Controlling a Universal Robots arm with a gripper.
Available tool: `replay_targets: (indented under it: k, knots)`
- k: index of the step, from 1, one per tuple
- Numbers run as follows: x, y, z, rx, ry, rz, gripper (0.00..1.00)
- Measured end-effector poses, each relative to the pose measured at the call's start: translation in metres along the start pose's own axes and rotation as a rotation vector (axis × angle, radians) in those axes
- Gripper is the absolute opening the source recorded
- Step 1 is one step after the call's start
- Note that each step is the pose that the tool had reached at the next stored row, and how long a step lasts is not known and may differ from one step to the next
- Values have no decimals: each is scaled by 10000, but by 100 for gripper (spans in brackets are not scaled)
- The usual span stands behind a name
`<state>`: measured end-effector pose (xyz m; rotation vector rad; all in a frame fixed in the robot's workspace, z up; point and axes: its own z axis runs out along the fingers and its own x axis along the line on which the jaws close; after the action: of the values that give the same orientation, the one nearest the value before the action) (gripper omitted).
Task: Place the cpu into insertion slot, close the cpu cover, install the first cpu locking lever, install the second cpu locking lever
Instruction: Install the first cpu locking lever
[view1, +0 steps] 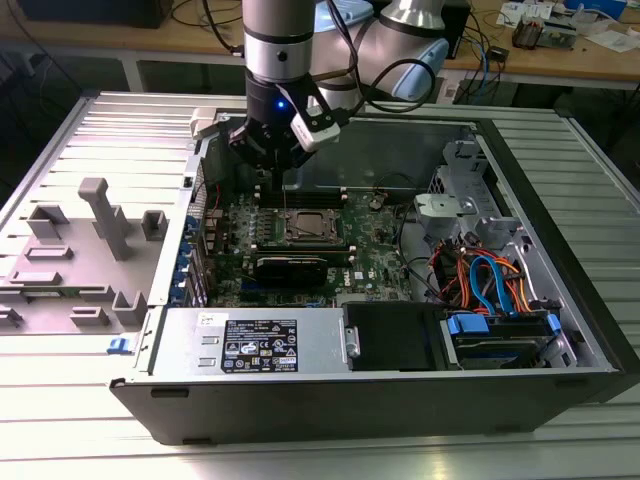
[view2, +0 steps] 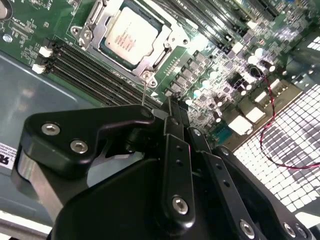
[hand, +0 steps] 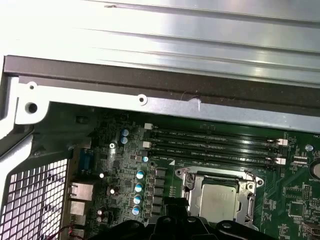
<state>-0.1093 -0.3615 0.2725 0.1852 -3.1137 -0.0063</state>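
**Inside the open case: chip seated, gripper close to the socket corner**

In the exterior view, the black gripper (view1: 278, 180) on its grey arm hangs inside the open black-and-grey computer case (view1: 560, 300). It sits just above the green motherboard (view1: 375, 255) and near the small, square, silver-topped cpu (view1: 305, 226).

In the second wrist view, the cpu (view2: 131, 34) lies flat in the black-rimmed square insertion slot (view2: 114, 58). The thin silvery frame of the cpu cover (view2: 167, 35) lies down around it. The gripper (view2: 170, 107) is near the slot's corner, and its jaws look pressed together, pinching nothing I can make out. A thin silvery rod (view2: 144, 92) runs from that corner towards the gripper's black body. It may be a locking lever; whether the two touch I cannot tell.

In the first wrist view, the cpu (hand: 217, 200) shows just beside the gripper (hand: 175, 210), with the long black memory slots (hand: 215, 145) beyond it.

The main risk, as I judge it, is a slip. If the narrow tip slides off so thin a rod, the rod could spring up and leave the cover unclamped. The tip could also land on the small parts crowded beside the slot and scrape them. A push aimed slightly off would be enough to cause either.
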Motion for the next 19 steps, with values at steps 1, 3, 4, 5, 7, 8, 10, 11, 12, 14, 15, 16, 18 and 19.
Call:
replay_targets:
  k: [1, 3, 4, 5, 7, 8, 10, 11, 12, 14, 15, 16, 18, 19]
  knots:
    - [-1, 6, 5, -4, -5, 0, 11]
    - [-2, 12, 14, -57, -22, -3, 11]
    - [-2, 14, 20, -79, -30, -2, 11]
    - [-2, 17, 24, -86, -40, -1, 11]
    - [-2, 42, 34, -80, -135, 81, 11]
    - [-1, 56, 38, -76, -180, 130, 11]
    - [9, 63, 43, -132, -196, 134, 11]
    - [18, 66, 50, -207, -205, 131, 11]
    - [18, 70, 58, -262, -211, 129, 11]
    - [5, 127, 70, -290, -225, 130, 11]
    - [-39, 130, 69, -287, -247, 129, 11]
    - [-93, 123, 68, -280, -249, 130, 11]
    - [-113, 121, 68, -223, -242, 129, 11]
    - [-131, 119, 67, -173, -236, 130, 11]
